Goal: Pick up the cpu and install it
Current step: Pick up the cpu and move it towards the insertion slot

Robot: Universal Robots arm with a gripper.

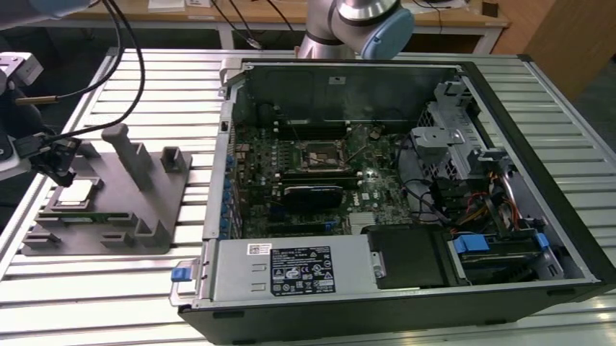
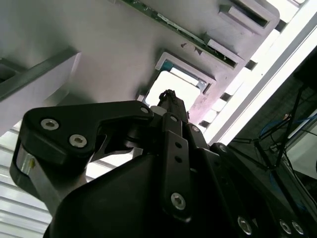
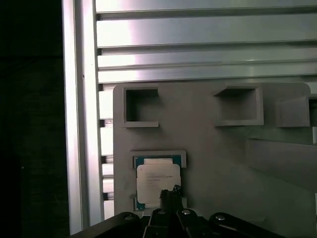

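The cpu [image 1: 77, 193] is a small square chip with a silvery top. It lies flat in a recess of the grey fixture tray [image 1: 125, 209] at the exterior view's left. My gripper [image 1: 63, 173] hangs just above it, with its jaws drawn together into one narrow tip and nothing between them. In the first wrist view the gripper [image 3: 171, 193] tip stands over one edge of the cpu [image 3: 157, 179]. In the second wrist view the gripper [image 2: 169, 97] points at the bright cpu [image 2: 181, 85] in its frame.
An open computer case [image 1: 539, 144] lies at the exterior view's right. Its motherboard holds a square socket [image 1: 318, 155]. Grey posts [image 1: 117, 148] rise from the fixture tray close to my gripper. The table [image 1: 173, 79] is made of slatted aluminium rails. Black cables [image 1: 120, 43] hang above the tray.
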